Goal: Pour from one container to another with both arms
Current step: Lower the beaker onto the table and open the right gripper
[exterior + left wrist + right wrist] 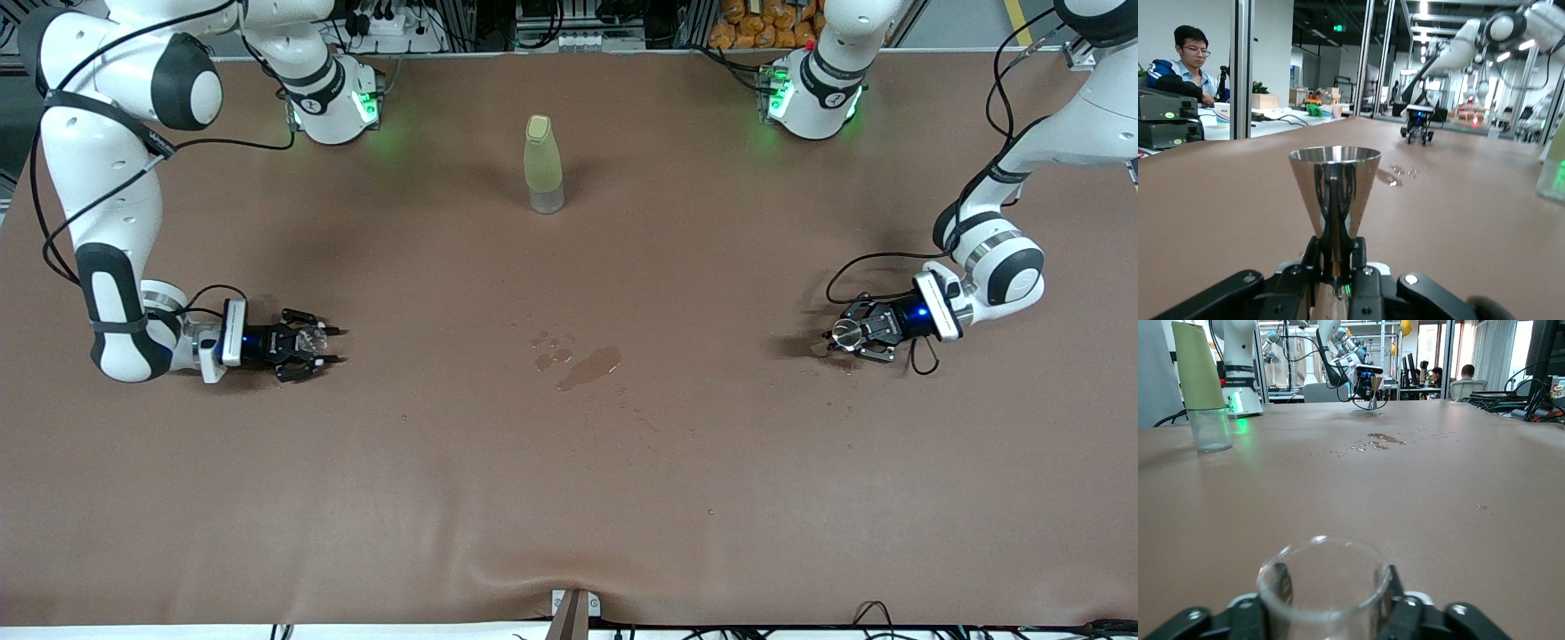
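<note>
Toward the right arm's end of the table, my right gripper is opening around the clear glass cup, upright and low over the brown table. In the right wrist view the glass cup fills the space between the black fingers. Toward the left arm's end, my left gripper is shut on the cup with the grey metallic rim. The left wrist view shows that shiny tapering cup upright, its narrow stem pinched by my left gripper. The two cups are far apart.
A tall yellow-green bottle stands mid-table near the arms' bases, farther from the front camera than both grippers. A small puddle with droplets lies on the table between the two grippers.
</note>
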Controlling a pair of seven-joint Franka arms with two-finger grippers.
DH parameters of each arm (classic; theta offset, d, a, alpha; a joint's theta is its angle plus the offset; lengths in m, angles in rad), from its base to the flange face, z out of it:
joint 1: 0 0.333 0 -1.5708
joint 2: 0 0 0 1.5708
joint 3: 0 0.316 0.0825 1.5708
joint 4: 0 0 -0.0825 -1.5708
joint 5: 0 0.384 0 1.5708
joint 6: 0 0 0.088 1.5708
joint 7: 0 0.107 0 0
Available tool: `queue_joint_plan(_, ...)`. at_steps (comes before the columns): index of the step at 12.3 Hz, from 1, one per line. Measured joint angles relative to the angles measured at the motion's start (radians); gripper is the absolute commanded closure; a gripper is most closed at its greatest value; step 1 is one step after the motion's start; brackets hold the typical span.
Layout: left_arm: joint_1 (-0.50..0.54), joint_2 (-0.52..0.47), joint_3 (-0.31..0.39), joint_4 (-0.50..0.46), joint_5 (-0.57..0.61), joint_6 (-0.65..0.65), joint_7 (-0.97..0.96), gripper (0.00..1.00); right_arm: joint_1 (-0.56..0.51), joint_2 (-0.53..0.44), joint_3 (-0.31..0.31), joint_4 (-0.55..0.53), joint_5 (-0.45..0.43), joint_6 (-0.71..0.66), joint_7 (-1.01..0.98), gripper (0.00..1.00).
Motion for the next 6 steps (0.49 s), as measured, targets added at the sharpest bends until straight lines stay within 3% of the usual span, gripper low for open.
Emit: queue_joint_plan(6, -0.02, 0.003, -0.001, 0.003, 0.002, -0.01, -0.013, 0.87, -0.002, -0.002, -0.035, 0.006, -0.011, -0.001, 0.062, 0.0)
